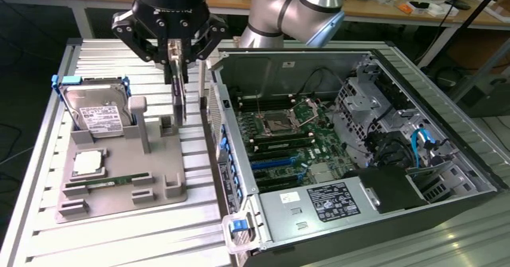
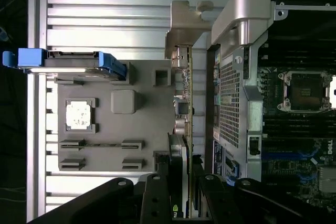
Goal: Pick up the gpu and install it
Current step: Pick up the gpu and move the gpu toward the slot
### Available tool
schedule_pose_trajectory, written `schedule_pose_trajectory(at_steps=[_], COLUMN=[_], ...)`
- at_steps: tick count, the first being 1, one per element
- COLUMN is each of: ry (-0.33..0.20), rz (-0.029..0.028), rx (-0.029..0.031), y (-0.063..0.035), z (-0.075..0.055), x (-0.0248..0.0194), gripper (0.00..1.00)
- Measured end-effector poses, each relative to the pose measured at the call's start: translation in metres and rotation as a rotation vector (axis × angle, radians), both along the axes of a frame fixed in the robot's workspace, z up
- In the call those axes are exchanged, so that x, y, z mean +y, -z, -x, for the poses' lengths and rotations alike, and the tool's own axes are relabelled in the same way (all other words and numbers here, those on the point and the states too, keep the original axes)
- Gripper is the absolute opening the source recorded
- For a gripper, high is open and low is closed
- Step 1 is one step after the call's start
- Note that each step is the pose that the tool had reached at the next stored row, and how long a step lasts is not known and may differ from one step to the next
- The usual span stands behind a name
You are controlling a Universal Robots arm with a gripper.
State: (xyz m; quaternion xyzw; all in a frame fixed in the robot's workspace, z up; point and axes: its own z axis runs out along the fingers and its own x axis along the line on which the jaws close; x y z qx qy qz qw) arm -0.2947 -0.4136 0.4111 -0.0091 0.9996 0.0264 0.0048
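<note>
Exterior view shows you the fingers (image 1: 171, 58) clamped on the top edge of the gpu (image 1: 178, 100), which hangs upright and edge-on straight below them. Its lower edge sits by a small post on the grey holder (image 1: 116, 206); you cannot tell whether the two touch. Just beside the fingers, on the exterior view's right, stands the open case (image 1: 271, 70) with the motherboard (image 1: 279, 138) inside. On the fingers' other side, the hard drive (image 1: 100, 114) stands upright in the holder, and a CPU (image 1: 88, 162) and a memory stick (image 1: 107, 183) lie farther along it. Wrist view gives you the gpu's silver bracket (image 2: 184, 24) beyond the fingertips (image 2: 156, 198), between the holder and the case wall.
</note>
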Motion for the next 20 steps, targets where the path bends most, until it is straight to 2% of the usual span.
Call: schedule_pose_trajectory(at_steps=[5,11,20], ry=[0.0,0.0,0.0], rz=[0.0,0.0,0.0], rx=[0.0001,0.0,0.0003], y=[0.0003,-0.0034,-0.0035], z=[-0.023,-0.03,-0.064], x=[0.0,0.0,0.0], gripper=[0.27,0.27,0.27])
